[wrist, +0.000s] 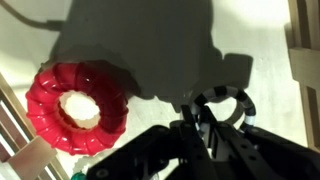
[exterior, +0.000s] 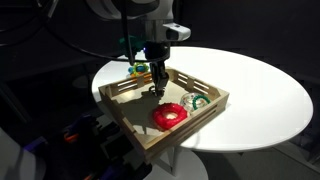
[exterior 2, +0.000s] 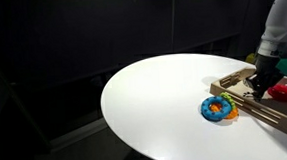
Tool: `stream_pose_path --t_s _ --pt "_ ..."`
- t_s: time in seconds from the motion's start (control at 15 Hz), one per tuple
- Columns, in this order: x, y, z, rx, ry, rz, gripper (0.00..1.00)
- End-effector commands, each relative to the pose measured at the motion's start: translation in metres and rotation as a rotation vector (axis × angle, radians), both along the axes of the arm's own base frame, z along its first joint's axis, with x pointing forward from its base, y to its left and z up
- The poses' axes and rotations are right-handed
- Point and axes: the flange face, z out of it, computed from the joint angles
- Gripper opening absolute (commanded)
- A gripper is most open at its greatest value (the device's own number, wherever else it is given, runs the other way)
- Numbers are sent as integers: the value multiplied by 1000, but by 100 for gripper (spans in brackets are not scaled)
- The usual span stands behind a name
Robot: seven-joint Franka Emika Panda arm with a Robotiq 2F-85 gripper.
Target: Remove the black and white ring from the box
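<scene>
Gripper (wrist: 205, 125) down inside the box (exterior: 118, 95), arm coming in from above in an exterior view. Fingers clenched on the near rim of the black-white ring (wrist: 238, 100); in the wrist view the ring's arc curls round the dark fingertips, striped segments showing past them. Ring sits in the arm's shadow, over the box floor. Cannot tell whether it is lifted clear of the floor or lying on it

In the exterior views the black-white ring shows in part at the gripper's fingertips

Red ring (wrist: 45, 110) lies flat on the box floor, apart from the black-white ring, half in the light. In an exterior view it sits toward the near side of the box (exterior: 169, 115), with a green-white ring (exterior: 195, 100) just beside it, nearer the box's corner

Box rests on a round white table (exterior: 260, 90), overhanging its edge toward the camera. Slotted wooden wall (wrist: 300, 40) visible along the wrist view's right side

On the table, outside the box and just beside its wall, a multicolour ring (exterior 2: 217, 108), blue, orange and yellow

Surroundings dark; strong light on the tabletop
</scene>
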Motion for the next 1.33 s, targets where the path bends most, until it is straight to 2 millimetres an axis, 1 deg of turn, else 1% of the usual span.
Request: stream_pose_path --t_s 0.0,0.2,0.47,0.67,0.87,0.93,1.0,1.07,1.13,1.27 --pt "2 3 37 6 9 -26 6" --pt "7 11 64 14 4 -31 6" --pt "14 39 94 38 -5 3 6" --pt "22 68 110 45 -10 38 6" --pt "33 93 117 39 -16 67 6" --pt "36 101 116 33 -12 73 6" --pt "37 107 116 35 -5 80 39" --pt "38 112 115 32 -2 81 40" --pt "38 115 113 33 3 84 46" --pt "39 117 108 37 17 88 63"
